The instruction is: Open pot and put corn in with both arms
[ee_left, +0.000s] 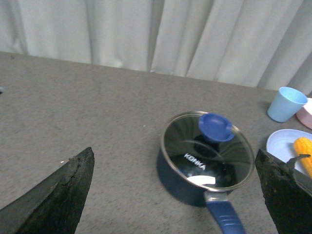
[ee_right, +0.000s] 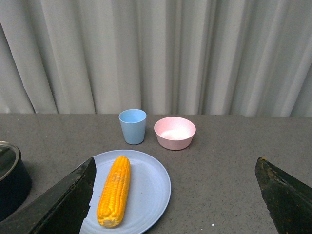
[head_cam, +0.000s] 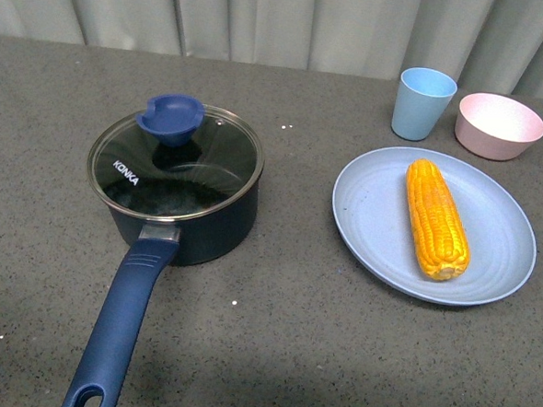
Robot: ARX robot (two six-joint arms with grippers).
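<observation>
The lid (head_cam: 175,165) is not yet off: the pot (head_cam: 183,221) sits left of middle on the bench (head_cam: 272,351), the corn (head_cam: 436,218) on a plate (head_cam: 363,209) near the right edge. My left end effector (ee_left: 173,153) and right end effector (ee_right: 174,163) hang wide and empty; next, I'd judge, the left goes onto the knob (head_cam: 170,117).

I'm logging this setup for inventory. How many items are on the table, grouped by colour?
Navy: 1, the pot with its lid
Light blue: 2, cup and plate
Pink: 1, bowl
Yellow: 1, corn
Total: 5
</observation>
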